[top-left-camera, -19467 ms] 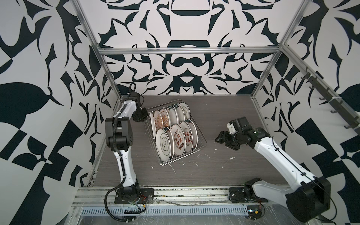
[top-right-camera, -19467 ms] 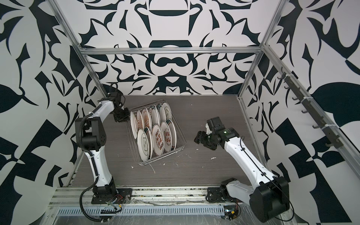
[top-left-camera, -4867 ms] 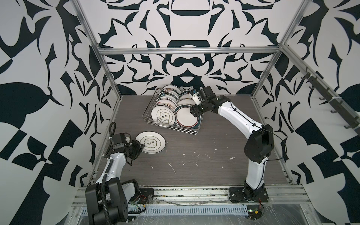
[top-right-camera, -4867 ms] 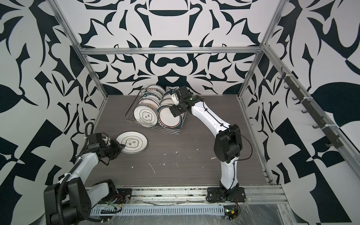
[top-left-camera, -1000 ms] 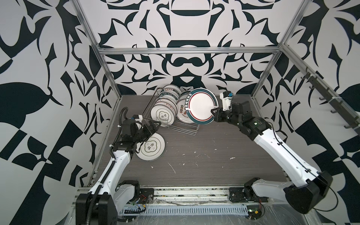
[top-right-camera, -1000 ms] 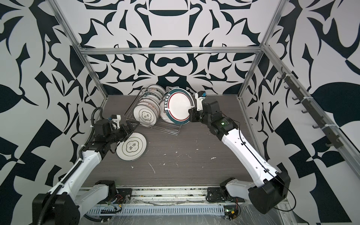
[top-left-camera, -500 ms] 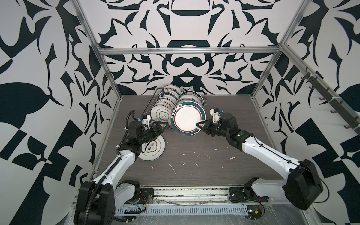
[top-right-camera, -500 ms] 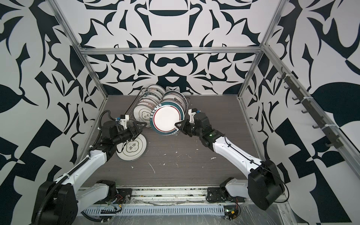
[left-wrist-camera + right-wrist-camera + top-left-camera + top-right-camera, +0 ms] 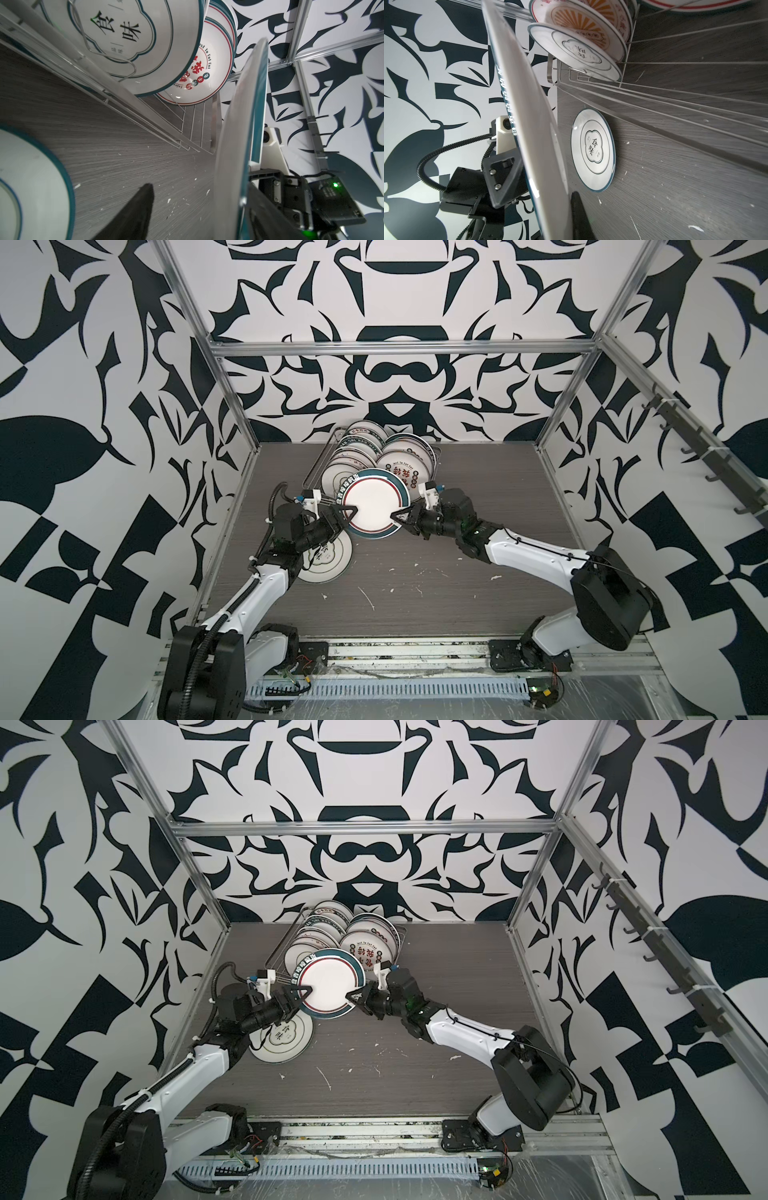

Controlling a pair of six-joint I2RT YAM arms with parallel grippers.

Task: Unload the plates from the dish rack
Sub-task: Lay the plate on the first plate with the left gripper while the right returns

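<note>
A large white plate (image 9: 374,510) (image 9: 328,988) with a dark teal rim hangs on edge over the table, in front of the dish rack (image 9: 316,472) (image 9: 277,955). My right gripper (image 9: 397,516) (image 9: 351,996) (image 9: 560,214) is shut on its right rim. My left gripper (image 9: 347,512) (image 9: 301,992) (image 9: 201,191) straddles the left rim, still open. One finger (image 9: 143,199) stands well off the plate (image 9: 239,135). Several plates (image 9: 401,466) (image 9: 135,41) stand in the rack. Another plate (image 9: 328,560) (image 9: 286,1038) (image 9: 592,149) lies flat under my left wrist.
The rack sits at the back of the grey table, against the patterned rear wall. Metal frame posts (image 9: 232,398) stand at the back corners. White crumbs (image 9: 368,599) dot the table's front half.
My right gripper has carried the large plate up and leftward from the rack. My left arm has risen to meet it, and its jaws have opened around the plate's left rim.
</note>
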